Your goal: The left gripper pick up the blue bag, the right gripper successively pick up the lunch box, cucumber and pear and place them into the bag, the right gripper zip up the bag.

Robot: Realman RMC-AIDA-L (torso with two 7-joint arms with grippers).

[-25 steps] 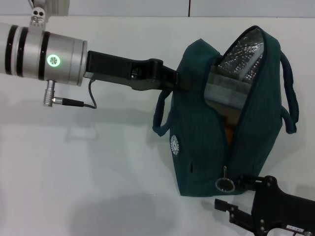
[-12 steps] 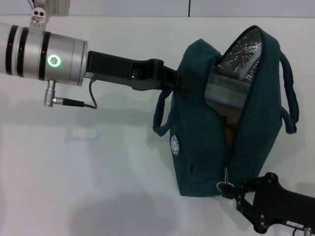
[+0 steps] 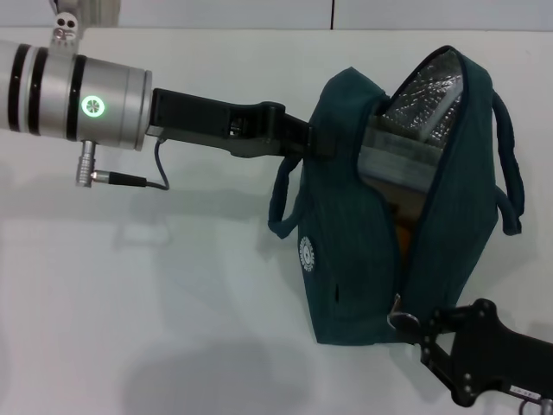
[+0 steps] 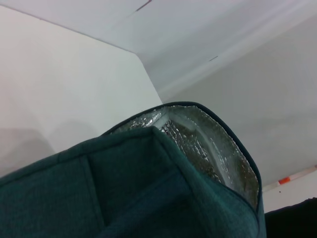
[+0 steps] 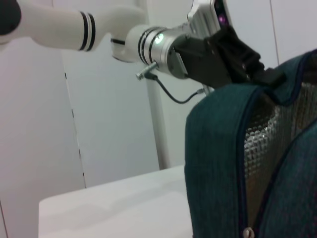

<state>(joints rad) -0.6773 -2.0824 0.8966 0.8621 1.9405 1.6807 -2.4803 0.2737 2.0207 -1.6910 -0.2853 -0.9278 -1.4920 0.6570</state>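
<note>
1. The right gripper (image 3: 413,328), a black two-fingered claw at 5 o'clock in the head view, is closed on the small metal ring zip pull (image 3: 396,320) at the bag's near bottom corner.
2. The blue bag (image 3: 346,233), a dark teal fabric tote with silver foil lining, stands at 3 o'clock, its mouth open. The cloth looks soft, so the pull should probably follow the zip line.
3. The left gripper (image 3: 321,143), at 1 o'clock, grips the bag's upper edge and gives support.
</note>
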